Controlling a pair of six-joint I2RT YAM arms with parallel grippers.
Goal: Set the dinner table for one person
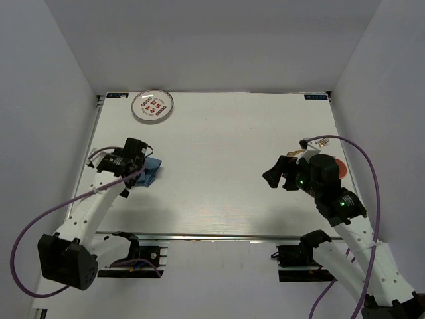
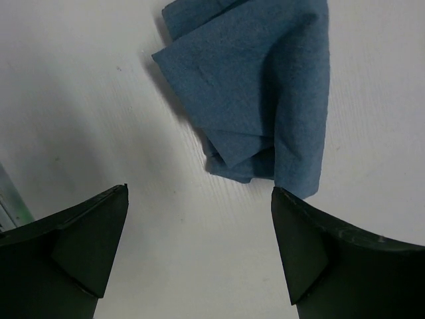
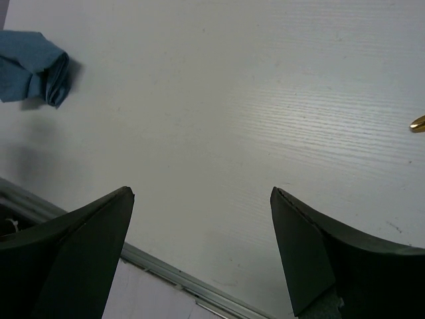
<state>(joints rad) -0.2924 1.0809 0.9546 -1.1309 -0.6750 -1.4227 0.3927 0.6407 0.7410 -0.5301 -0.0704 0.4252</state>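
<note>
The dinner table point(image 1: 219, 166) is a large white tabletop with a metal rail along its near edge. A crumpled blue cloth point(image 1: 152, 171) lies at its left; in the left wrist view point(image 2: 259, 86) it sits just ahead of the fingers. My left gripper point(image 1: 141, 174) is open and empty right beside the cloth. A round plate with red marks point(image 1: 153, 106) sits at the far left corner. A gold fork point(image 1: 317, 143) and a red round object point(image 1: 340, 168) lie at the right, partly hidden by my right arm. My right gripper point(image 1: 279, 174) is open and empty above bare table.
White walls close the table on three sides. The metal rail point(image 3: 172, 269) shows in the right wrist view. A gold tip point(image 3: 418, 123) shows at that view's right edge, and the blue cloth point(image 3: 33, 66) at its upper left.
</note>
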